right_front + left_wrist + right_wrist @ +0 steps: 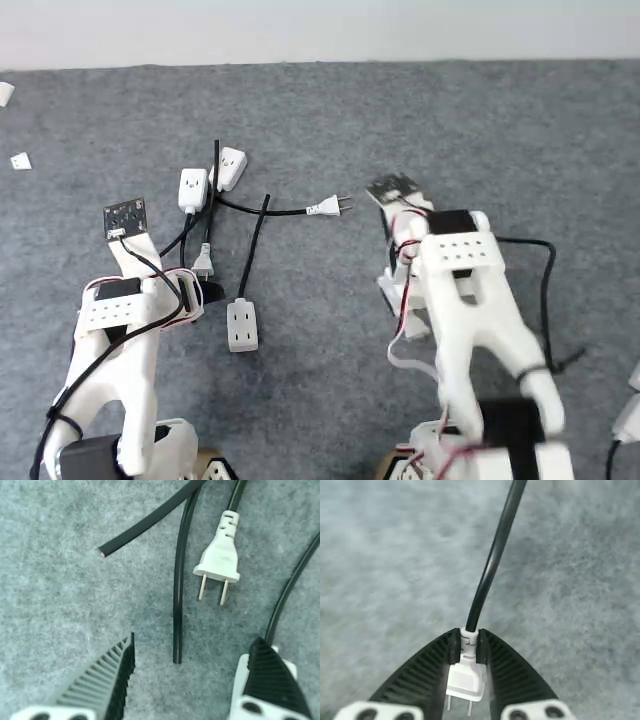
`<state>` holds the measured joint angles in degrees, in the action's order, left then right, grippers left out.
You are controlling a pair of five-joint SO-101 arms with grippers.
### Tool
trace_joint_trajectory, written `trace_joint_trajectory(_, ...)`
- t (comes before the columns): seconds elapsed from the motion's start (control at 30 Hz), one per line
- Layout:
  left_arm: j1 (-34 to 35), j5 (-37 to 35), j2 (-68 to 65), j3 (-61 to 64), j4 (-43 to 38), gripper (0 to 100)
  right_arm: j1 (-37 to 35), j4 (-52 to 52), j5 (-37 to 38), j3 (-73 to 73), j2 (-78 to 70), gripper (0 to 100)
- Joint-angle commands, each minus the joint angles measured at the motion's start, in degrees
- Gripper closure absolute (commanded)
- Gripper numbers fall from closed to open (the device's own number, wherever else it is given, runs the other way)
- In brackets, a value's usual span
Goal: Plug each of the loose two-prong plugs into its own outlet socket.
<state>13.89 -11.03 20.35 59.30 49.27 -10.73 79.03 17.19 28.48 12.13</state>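
Right wrist view is showing the right gripper [468, 637] clenching a white plug [466, 680] by its neck. The left gripper [195, 640] is hanging spread wide over the grey mat [60, 605], a second plug [218, 560] lying just beyond its fingertips and an outlet socket [242, 325] lying to its right.

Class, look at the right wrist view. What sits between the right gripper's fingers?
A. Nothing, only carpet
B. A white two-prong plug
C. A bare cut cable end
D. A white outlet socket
B: the right gripper is shut on the white two-prong plug, one finger against each side of its body, with its black cable leading away over the carpet.
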Motion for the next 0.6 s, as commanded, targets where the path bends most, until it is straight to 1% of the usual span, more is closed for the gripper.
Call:
trace_joint_trajectory(0.0, 0.09, 1.93, 1.49, -0.75, -0.88, 66, -5.85, 6.73, -2.29, -5.54, 13.67, 99.0)
trace_joint_trajectory(0.13, -1.32, 4.13, 1.41, -0.66, -0.88, 66, -13.58, 11.12, -2.20, -6.59, 25.01, 99.0)
trace_joint_trajectory(0.23, -2.81, 8.09, 1.41, -0.40, -0.79, 66, -19.12, 12.09, -0.44, -5.89, 31.60, 99.0)
trace_joint_trajectory(0.3, -5.27, 11.43, 1.41, -0.31, 1.14, 66, -22.37, 11.38, 0.62, -4.22, 34.86, 99.0)
trace_joint_trajectory(0.4, -8.97, 22.59, 1.93, 0.48, 3.69, 66, -26.07, 8.48, -0.35, -0.26, 36.35, 99.0)
trace_joint_trajectory(0.43, -9.49, 24.79, 2.02, 0.57, 4.04, 66, -26.68, 7.16, -0.44, 1.41, 36.35, 99.0)
trace_joint_trajectory(0.57, -10.64, 26.99, 1.93, 0.57, 4.57, 66, -28.79, -0.31, -0.26, 9.41, 37.23, 99.0)
